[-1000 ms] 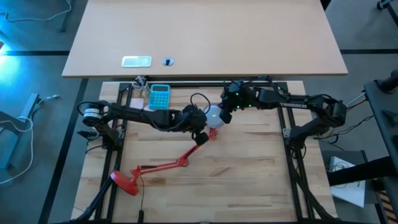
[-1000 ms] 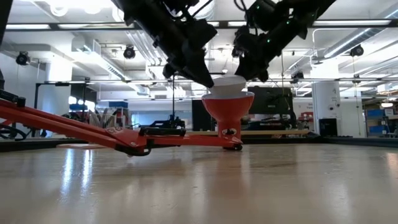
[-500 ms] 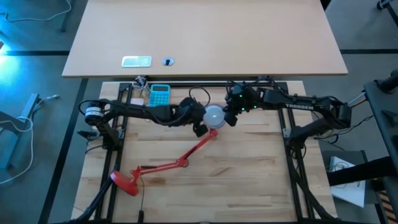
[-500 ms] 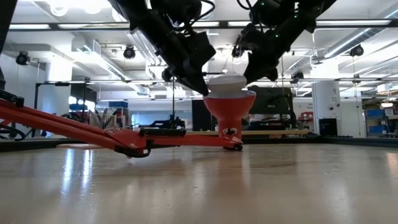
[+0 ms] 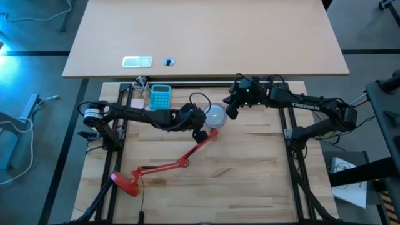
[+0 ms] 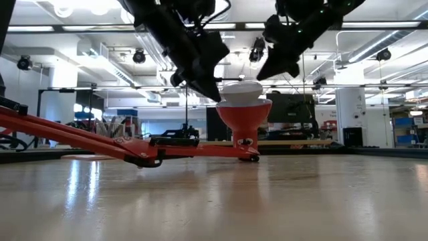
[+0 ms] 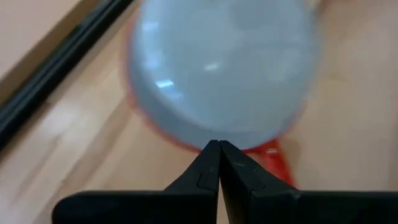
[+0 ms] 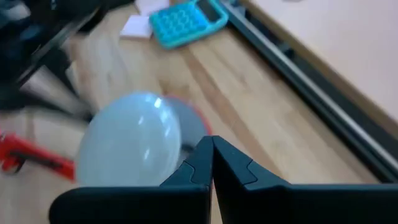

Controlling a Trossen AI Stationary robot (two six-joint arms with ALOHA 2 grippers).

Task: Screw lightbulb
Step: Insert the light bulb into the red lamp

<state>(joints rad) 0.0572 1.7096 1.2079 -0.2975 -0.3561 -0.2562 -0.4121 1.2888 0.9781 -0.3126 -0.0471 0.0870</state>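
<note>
White lightbulb (image 5: 215,115): seated dome-up in the red lamp (image 6: 244,122) shade on the wooden surface (image 5: 250,169). Left tool (image 5: 199,130): fingers pressed together, just beside the bulb. Right tool (image 5: 231,110): fingers together, near, not touching.

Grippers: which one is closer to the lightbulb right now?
The left gripper: its shut fingers sit beside the lightbulb in the red lamp shade. The right gripper, also shut, stands farther from it.
</note>
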